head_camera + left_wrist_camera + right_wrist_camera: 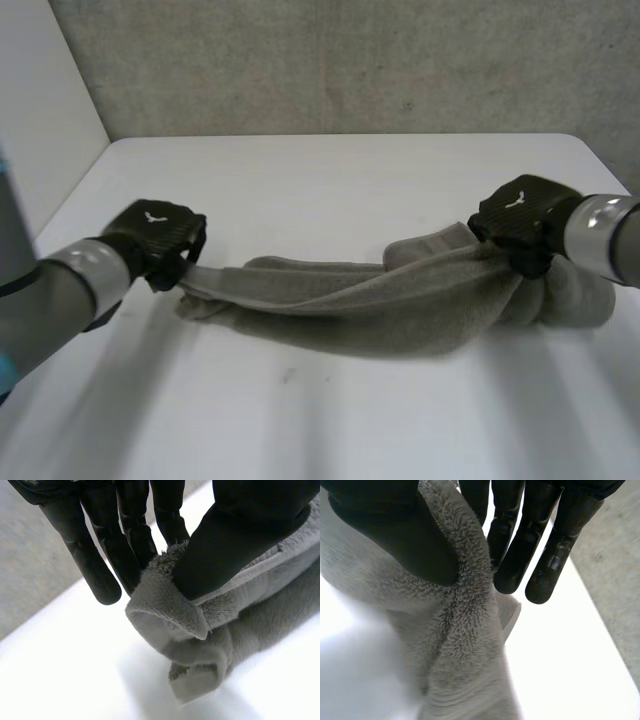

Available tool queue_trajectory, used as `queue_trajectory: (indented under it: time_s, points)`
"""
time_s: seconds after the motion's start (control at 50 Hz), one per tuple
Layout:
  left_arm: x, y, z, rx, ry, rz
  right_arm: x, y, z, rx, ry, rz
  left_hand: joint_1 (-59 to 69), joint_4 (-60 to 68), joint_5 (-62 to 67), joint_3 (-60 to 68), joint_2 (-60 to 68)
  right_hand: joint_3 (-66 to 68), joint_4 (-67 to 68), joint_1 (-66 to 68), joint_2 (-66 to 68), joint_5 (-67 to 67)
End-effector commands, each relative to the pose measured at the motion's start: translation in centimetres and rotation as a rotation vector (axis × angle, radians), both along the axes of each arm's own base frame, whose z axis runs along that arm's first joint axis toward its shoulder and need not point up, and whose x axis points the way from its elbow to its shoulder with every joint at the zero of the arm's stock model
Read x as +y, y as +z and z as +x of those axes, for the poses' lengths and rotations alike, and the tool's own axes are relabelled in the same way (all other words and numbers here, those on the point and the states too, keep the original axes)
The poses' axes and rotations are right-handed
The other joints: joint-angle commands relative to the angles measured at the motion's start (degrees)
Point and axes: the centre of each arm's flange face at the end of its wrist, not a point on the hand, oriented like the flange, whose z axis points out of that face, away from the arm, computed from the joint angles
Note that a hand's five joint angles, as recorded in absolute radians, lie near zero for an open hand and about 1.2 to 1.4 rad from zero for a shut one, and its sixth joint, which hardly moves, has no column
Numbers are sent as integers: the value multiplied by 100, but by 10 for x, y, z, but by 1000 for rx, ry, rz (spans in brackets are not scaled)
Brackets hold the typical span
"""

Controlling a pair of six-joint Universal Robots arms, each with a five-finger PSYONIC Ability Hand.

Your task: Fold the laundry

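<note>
Two hands hold one grey towel [380, 305] strung between them, its belly sagging onto the white table [300, 420].

Left hand [155, 235]: fingers [132, 550] and thumb clamped on the towel's end, a hemmed corner curling below.

Right hand [520, 215]: thumb pinching bunched pile against the fingers [507, 545].

Judgement: hold both pinches firm and draw the ends apart evenly, so the twist pulls flat before the towel is laid down.

Towel: thick, fleecy, rope-like in the middle, lumped under the right hand.
</note>
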Motion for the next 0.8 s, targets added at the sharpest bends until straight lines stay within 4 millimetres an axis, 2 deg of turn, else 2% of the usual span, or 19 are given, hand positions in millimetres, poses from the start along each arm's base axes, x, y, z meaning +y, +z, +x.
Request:
queue_trajectory:
  time_s: [0.02,0.06,0.08,0.1,0.12,0.18,0.24,0.28,0.38,0.42,0.44,0.48,0.54,0.58,0.6,0.64,0.66,0.7,0.8]
  points:
    - [-61,15,-20,-55,43,-166,-48,0,17,8,-70,-151,1411,1027,1179,1064,1036,1180,1163,2546,1289,1346]
    - [-89,64,-37,15,74,-373,-79,29,27,-51,-114,-375,1411,1027,1179,1064,1036,1180,1163,2546,1289,1346]
    - [-90,65,-37,15,74,-374,-79,29,27,-51,-114,-376,1411,1027,1179,1064,1036,1180,1163,2546,1289,1346]
    - [-99,95,-46,66,90,-498,-93,50,30,-103,-150,-516,1411,1027,1179,1064,1036,1180,1163,2546,1289,1346]
    - [-99,95,-46,67,90,-500,-93,50,30,-103,-150,-517,1411,1027,1179,1064,1036,1180,1163,2546,1289,1346]
    - [-101,173,-57,255,157,-808,-106,119,37,-311,-218,-924,1411,1027,1179,1064,1036,1180,1163,2546,1289,1346]
    - [-93,198,-56,360,186,-896,-89,147,33,-411,-214,-1071,1411,1027,1179,1064,1036,1180,1163,2546,1289,1346]
    - [-89,201,-55,385,190,-902,-81,149,31,-428,-199,-1096,1411,1027,1179,1064,1036,1180,1163,2546,1289,1346]
    - [-86,164,-53,335,180,-793,-70,123,33,-398,-134,-1014,1411,1027,1179,1064,1036,1180,1163,2546,1289,1346]
    - [-83,132,-52,285,176,-702,-66,91,31,-339,-130,-878,1411,1027,1179,1064,1036,1180,1163,2546,1289,1346]
    - [-83,132,-52,284,176,-701,-66,91,31,-339,-130,-878,1411,1027,1179,1064,1036,1180,1163,2546,1289,1346]
    - [-78,93,-47,227,178,-597,-56,56,27,-262,-125,-694,1411,1027,1179,1064,1036,1180,1163,2546,1289,1346]
    - [-75,72,-44,197,178,-542,-48,39,25,-224,-124,-596,1411,1027,1179,1064,1036,1180,1163,2546,1289,1346]
    - [-64,32,-38,145,157,-433,-31,3,21,-154,-120,-405,1411,1027,1179,1064,1036,1180,1163,2546,1289,1346]
    - [-64,32,-38,144,157,-432,-31,2,21,-154,-120,-404,1411,1027,1179,1064,1036,1180,1163,2546,1289,1346]
    - [-52,-7,-28,94,143,-328,-13,-36,16,-102,-119,-227,1411,1027,1179,1064,1036,1180,1163,2546,1289,1346]
    - [-52,-8,-28,94,143,-327,-13,-36,16,-101,-119,-226,1411,1027,1179,1064,1036,1180,1163,2546,1289,1346]
    - [-42,-36,-18,68,134,-271,1,-78,17,-85,-104,-72,1411,1027,1179,1064,1036,1180,1163,2546,1289,1346]
    - [-30,-59,-7,49,138,-226,15,-112,17,-112,-90,91,1411,1027,1179,1064,1036,836,819,2202,945,1003]
